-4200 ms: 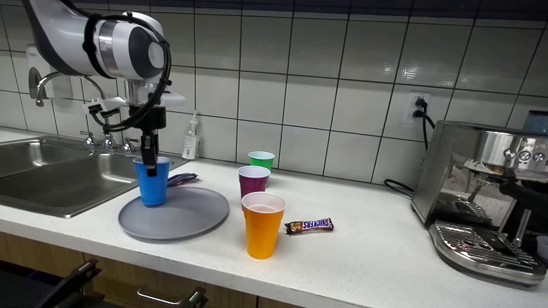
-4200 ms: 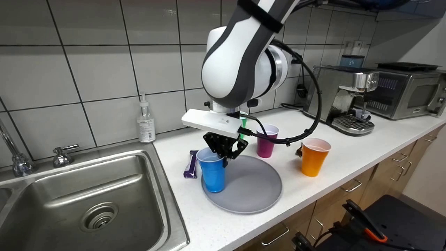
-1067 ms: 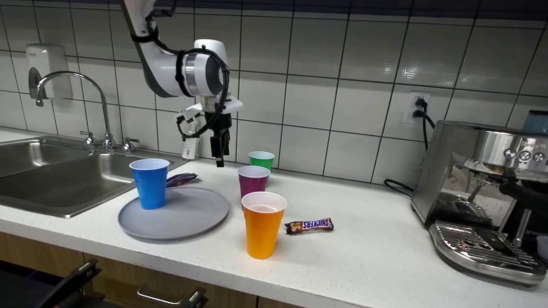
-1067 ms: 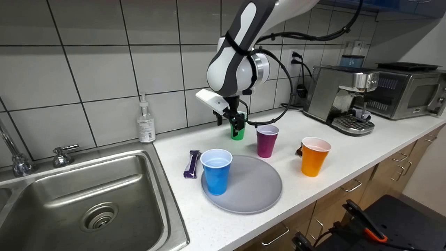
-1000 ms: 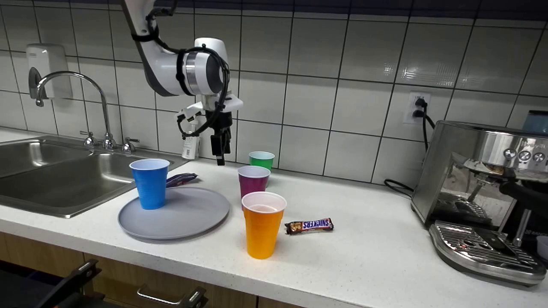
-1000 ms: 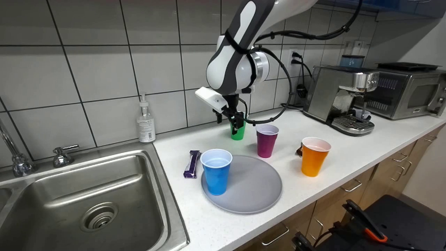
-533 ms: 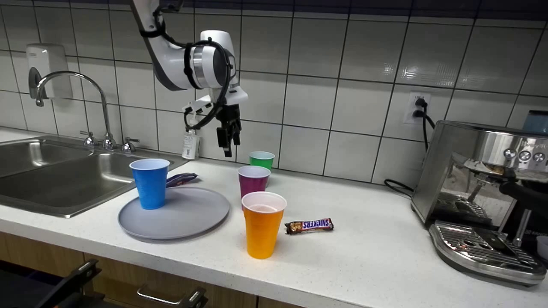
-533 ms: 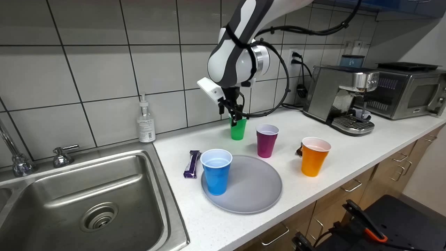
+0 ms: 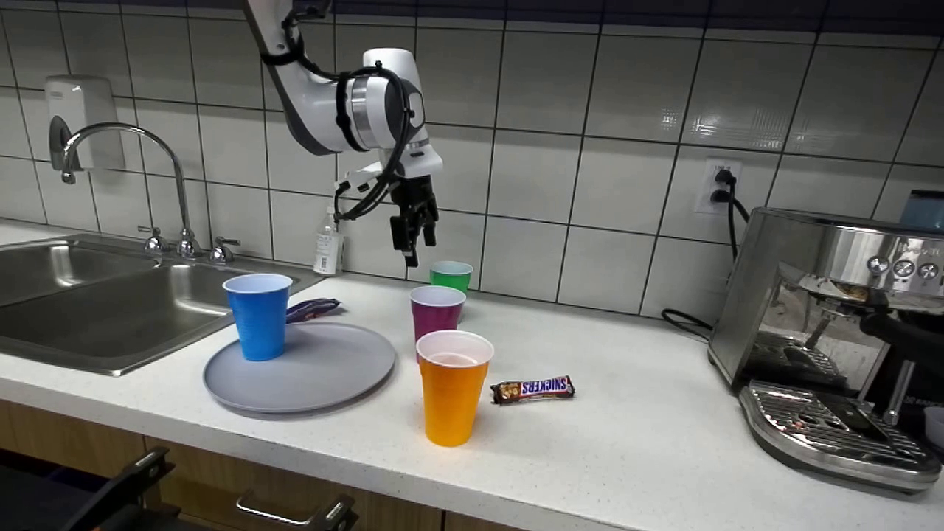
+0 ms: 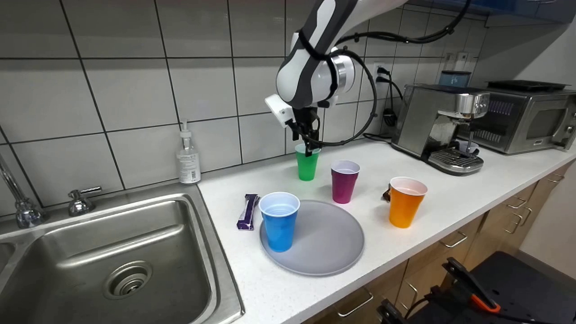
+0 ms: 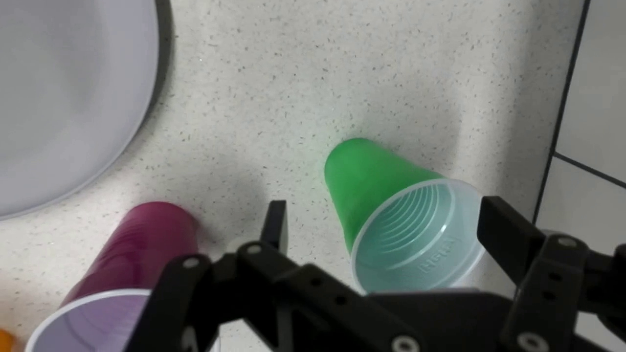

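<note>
My gripper stands open with nothing between its fingers. In the wrist view the green cup appears between the spread fingertips, its white rim facing the camera. Both exterior views show the gripper tilted and raised near the green cup, apart from the counter; in an exterior view it overlaps part of that cup's rim. I cannot tell whether they touch. Upright beside it is a purple cup. A blue cup stands on the grey plate. An orange cup is nearer the counter's front.
A Snickers bar lies behind the orange cup, and a purple-wrapped bar beside the plate. The soap bottle and the tiled wall are close behind. A sink and a coffee machine flank the counter.
My gripper has left the blue cup, now free on the plate, and travelled across to the green cup. Over the last second it rose slightly, tilted and moved further toward it, and opened.
</note>
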### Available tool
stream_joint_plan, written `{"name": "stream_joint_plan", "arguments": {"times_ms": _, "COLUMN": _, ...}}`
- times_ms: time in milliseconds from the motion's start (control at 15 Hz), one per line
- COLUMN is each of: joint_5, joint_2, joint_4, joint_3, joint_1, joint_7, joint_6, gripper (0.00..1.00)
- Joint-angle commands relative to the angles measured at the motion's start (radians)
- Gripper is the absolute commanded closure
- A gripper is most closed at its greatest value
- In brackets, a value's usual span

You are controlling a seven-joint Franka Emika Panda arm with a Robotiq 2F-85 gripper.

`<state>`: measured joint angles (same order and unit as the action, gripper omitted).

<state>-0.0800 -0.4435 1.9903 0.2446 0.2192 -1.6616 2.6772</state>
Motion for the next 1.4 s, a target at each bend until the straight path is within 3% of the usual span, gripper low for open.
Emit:
{"name": "stream_joint_plan", "arguments": {"times_ms": 0, "joint_5": -0.034, "joint_2": -0.015, "joint_4": -0.02, "joint_3": 0.024, "joint_1": 0.007, "joint_7": -0.093, "joint_6": -0.009, "gripper": 0.0}}
{"name": "stream_joint_plan", "arguments": {"times_ms": 1333, "joint_5": 0.032, "joint_2": -0.09, "joint_4": -0.031, "joint_3": 0.005, "joint_1": -0.029, "joint_7": -0.256, "joint_6": 0.002, "gripper": 0.0}}
